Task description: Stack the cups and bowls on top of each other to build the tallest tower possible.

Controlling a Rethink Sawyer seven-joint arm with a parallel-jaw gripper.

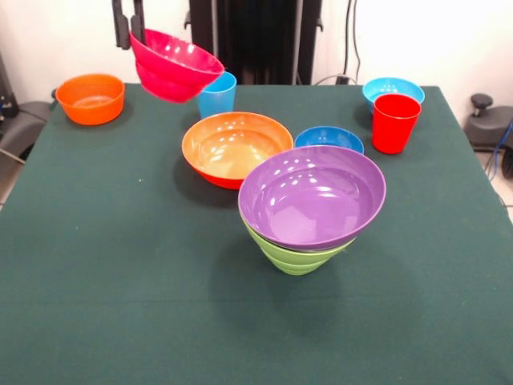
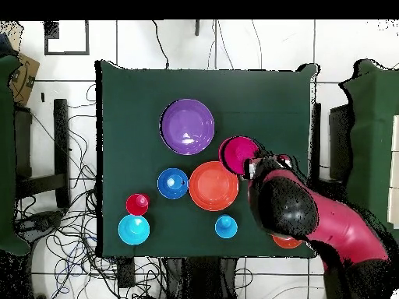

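My gripper is shut on the rim of a magenta-red bowl, which hangs tilted in the air above the table's far left part. In the overhead view the same magenta-red bowl sits just off my gripper. A light blue cup stands right behind it. A large orange bowl rests mid-table with a dark blue bowl beside it. The tower is a purple bowl lying tilted on nested lime green bowls. A red cup and a light blue bowl stand far right.
A small orange bowl sits at the far left corner; in the overhead view the arm covers most of it. The green table cloth drops off at its edges, with cables and floor around it.
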